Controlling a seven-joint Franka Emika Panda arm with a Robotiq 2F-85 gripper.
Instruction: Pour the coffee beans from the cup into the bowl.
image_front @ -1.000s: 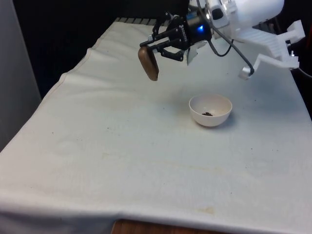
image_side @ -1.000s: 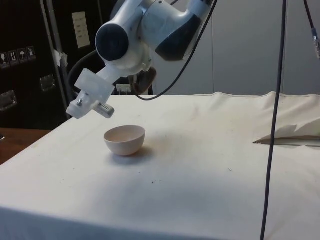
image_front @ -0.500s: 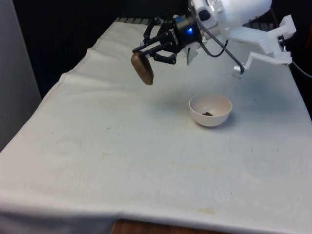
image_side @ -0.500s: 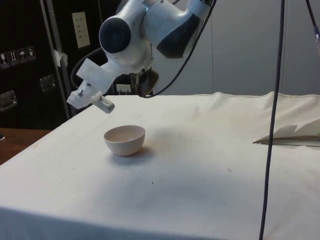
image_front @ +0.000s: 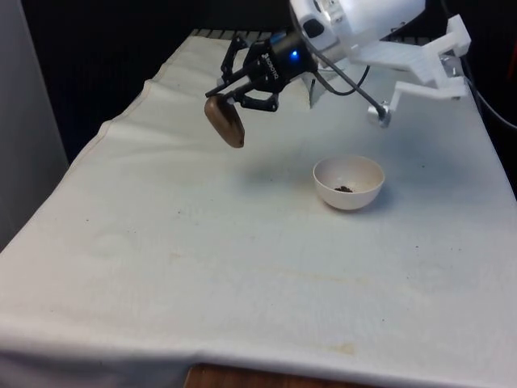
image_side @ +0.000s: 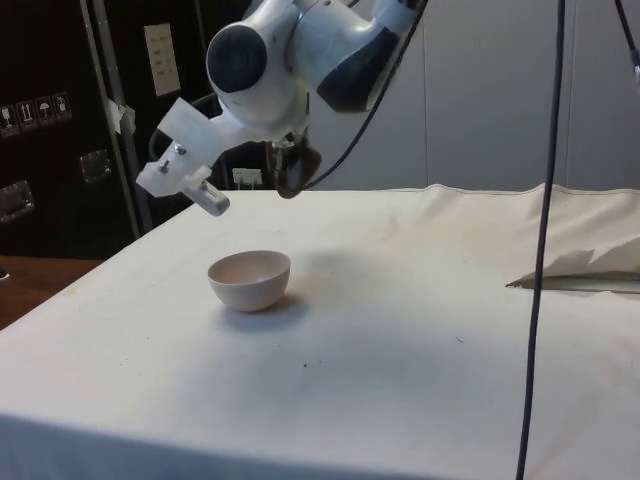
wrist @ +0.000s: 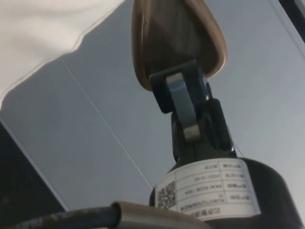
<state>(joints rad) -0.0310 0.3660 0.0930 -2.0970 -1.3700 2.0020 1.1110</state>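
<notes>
Gripper [image_front: 232,95] clamped on the tilted brown cup [image_front: 224,121], above the table.
We see beans in the white bowl [image_front: 348,183]; the cup's contents are hidden.

Table [image_front: 161,267] under a white cloth, lightly stained, white bowl [image_front: 348,183] with a few coffee beans [image_front: 344,189] resting on it, below the gripper [image_front: 234,90] and toward the front view's right

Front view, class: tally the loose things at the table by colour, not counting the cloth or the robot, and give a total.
Brown: 1, the cup held tilted in the gripper above the cloth.
White: 1, the bowl standing on the cloth.
Dark: 1, a small heap of coffee beans lying in the bowl.
Total: 3.
</notes>
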